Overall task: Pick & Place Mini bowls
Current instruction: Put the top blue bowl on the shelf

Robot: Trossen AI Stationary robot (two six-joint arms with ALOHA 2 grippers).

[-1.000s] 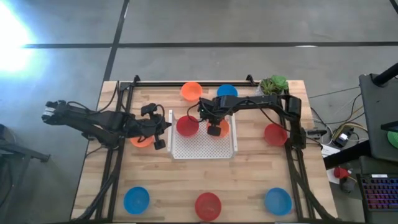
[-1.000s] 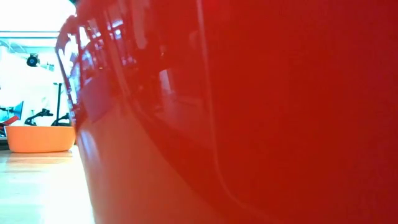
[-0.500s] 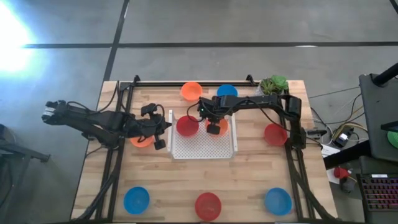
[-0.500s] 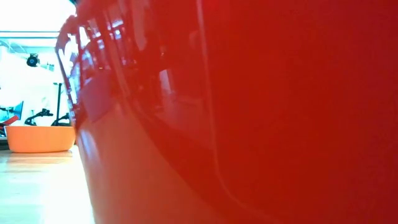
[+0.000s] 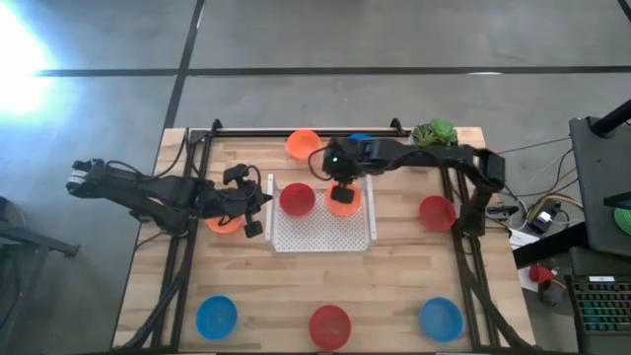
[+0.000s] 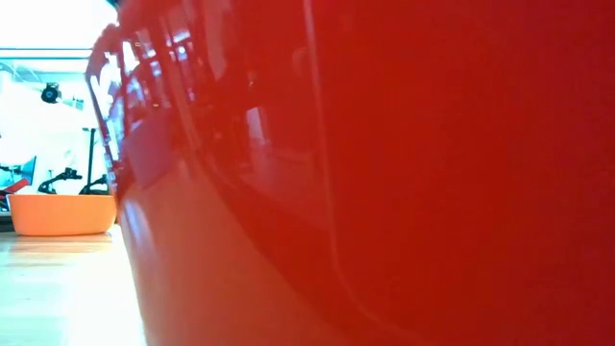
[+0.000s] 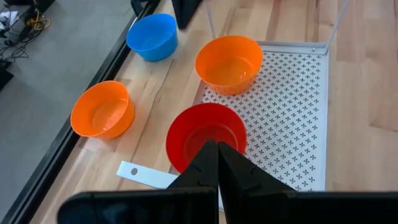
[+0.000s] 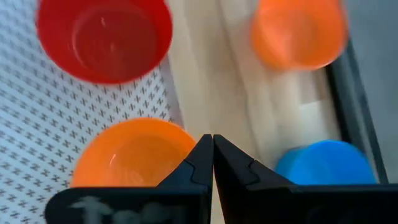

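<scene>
The white perforated tray (image 5: 323, 237) holds a red mini bowl (image 5: 296, 199) and an orange mini bowl (image 5: 344, 200), both upright on its floor. My right gripper (image 5: 342, 185) is shut and stands over the orange bowl's far rim (image 8: 155, 127). In the right wrist view the fingertips (image 8: 211, 142) meet between that bowl and the bare wood. My left gripper (image 5: 258, 209) is shut just left of the tray. It points at the red bowl (image 7: 205, 134) and is apart from it. Another orange bowl (image 5: 223, 224) sits half under the left arm. My right gripper's shut fingertips stand over the far rim of the orange bowl in the tray, coming from above. I cannot tell whether they touch it.
More bowls stand on the wood. Orange (image 5: 303, 144) and blue (image 5: 360, 140) are at the far edge, red (image 5: 436, 212) at the right. Blue (image 5: 217, 318), red (image 5: 329, 325) and blue (image 5: 441, 318) line the near edge. A potted plant (image 5: 435, 133) is at the far right. A red bowl (image 6: 404, 173) fills the low view.
My right gripper has drawn back toward the table's far edge, off the middle of the orange bowl in the tray, and its arm has swung out toward the right. The orange bowl stays in the tray and shows more fully.
</scene>
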